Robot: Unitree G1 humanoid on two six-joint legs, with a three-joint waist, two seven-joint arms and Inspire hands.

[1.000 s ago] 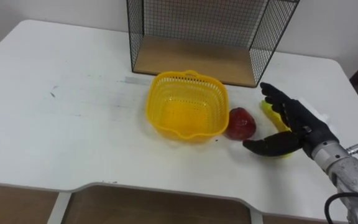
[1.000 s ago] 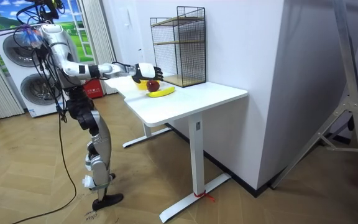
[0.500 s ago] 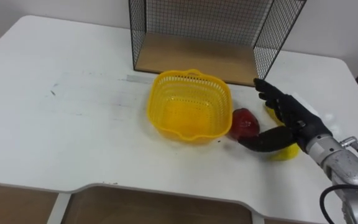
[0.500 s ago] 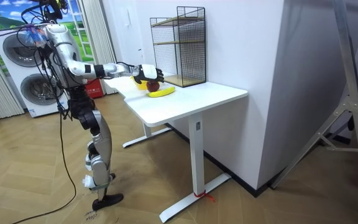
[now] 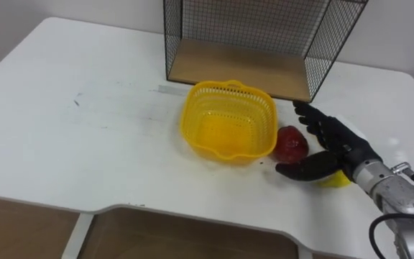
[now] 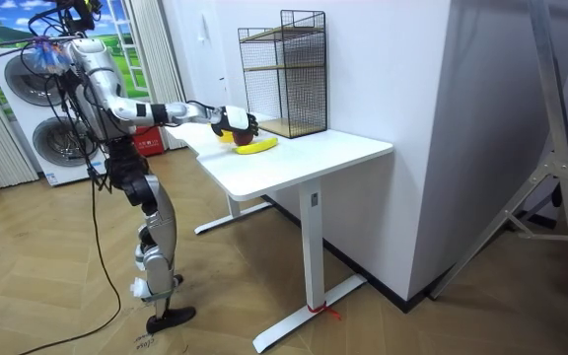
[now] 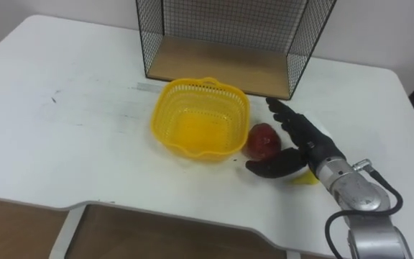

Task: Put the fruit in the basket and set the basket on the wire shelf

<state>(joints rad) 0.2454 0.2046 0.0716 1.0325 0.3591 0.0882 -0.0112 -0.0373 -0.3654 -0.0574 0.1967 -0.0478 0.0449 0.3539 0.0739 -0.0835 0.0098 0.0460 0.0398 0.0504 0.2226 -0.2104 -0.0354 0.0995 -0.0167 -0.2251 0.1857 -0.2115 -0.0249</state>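
A yellow mesh basket point(image 5: 228, 129) point(image 7: 201, 127) stands with nothing in it on the white table point(image 5: 85, 137), just in front of the black wire shelf point(image 5: 264, 36). A red apple point(image 5: 291, 143) point(image 7: 262, 140) lies against the basket's right side. My right hand point(image 5: 329, 147) point(image 7: 297, 147) is open right beside the apple, fingers stretched behind it and thumb in front, spread around it without closing. A yellow banana point(image 5: 334, 178) lies mostly hidden under that hand. In the room view I stand at the table's long front side with the right arm reaching to the fruit point(image 6: 243, 138).
The shelf has a wooden floor board point(image 5: 243, 68) and an open front facing the basket. The table's front edge point(image 5: 157, 208) runs close below the basket. Washing machines point(image 6: 37, 118) stand behind me in the room view.
My right hand moved left, closer to the apple, its thumb now in front of it. The eye view shifted slightly; basket and fruit stayed put.
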